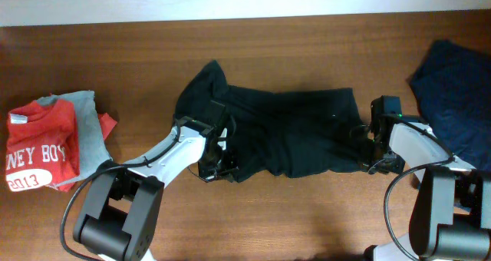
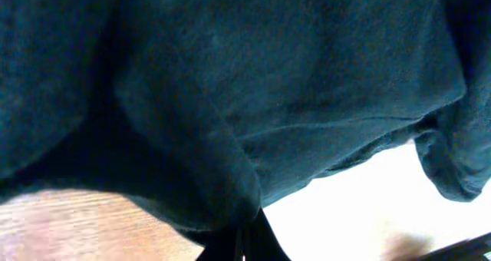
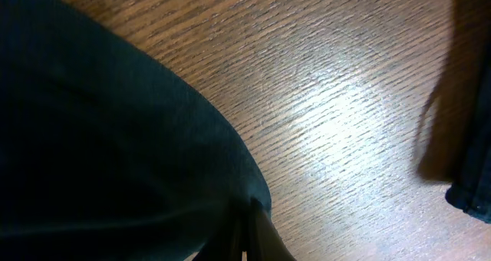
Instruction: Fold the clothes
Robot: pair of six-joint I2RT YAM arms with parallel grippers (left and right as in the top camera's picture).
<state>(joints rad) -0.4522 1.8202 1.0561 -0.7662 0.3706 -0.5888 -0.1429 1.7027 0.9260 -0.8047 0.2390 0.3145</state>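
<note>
Nearest the front edge of the table: both arm bases, with a black cable looping beside the right one. Just beyond, left tool clenched on the near left corner of the black T-shirt; from the left wrist, fingertips pinched together with a fold of dark cloth gathered into them. Right tool likewise clenched, grasping the same shirt at its near right corner, with cloth bunched into the closed tips in the right wrist view. Spread between the two, crumpled and wrinkled, across the middle of the table, with one end humped up toward the far left. Off to the left, well apart from that shirt: red shirt with white lettering, lying over a grey garment, both rumpled in one heap near the left edge. Off to the right, close beside the right arm: navy garment, loosely heaped, running out of view. Underneath everything, brown wood grain, with a glossy glare patch in the right wrist view. Farthest back, past the table's rear edge, a pale strip, too plain to identify.
</note>
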